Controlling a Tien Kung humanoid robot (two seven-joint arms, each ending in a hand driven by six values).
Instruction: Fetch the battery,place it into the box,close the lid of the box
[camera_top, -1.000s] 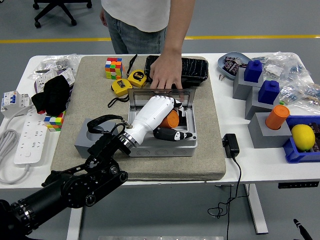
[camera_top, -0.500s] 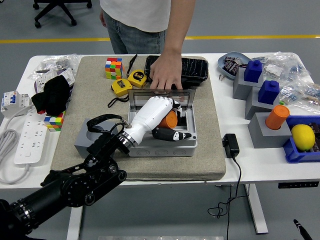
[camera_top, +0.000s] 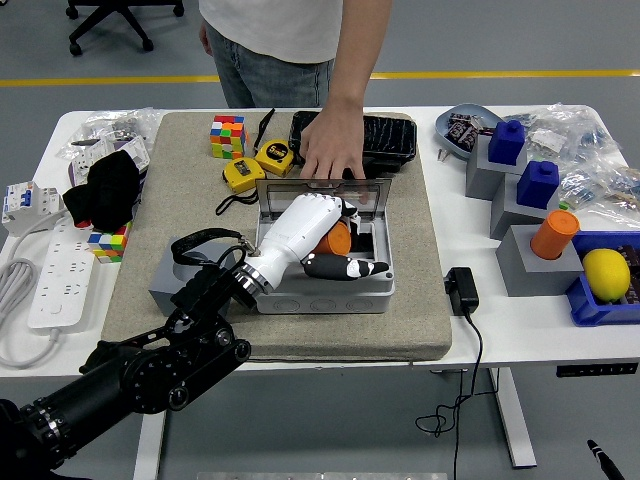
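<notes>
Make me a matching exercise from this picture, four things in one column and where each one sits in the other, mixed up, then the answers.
Things:
1. lemon
2. orange battery
3. power strip
4. person's hand

Places:
A. at the table's left edge
B. inside the grey box, under the left hand
C. in the blue bin at the right
D. resting on the box's raised lid

Pairs: 1-C, 2-B, 3-A, 4-D

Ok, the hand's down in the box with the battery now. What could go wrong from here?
The left hand fills most of the box, so pulling out could drag the orange battery along. The person's hand rests at the open lid; closing could pinch it.
</notes>
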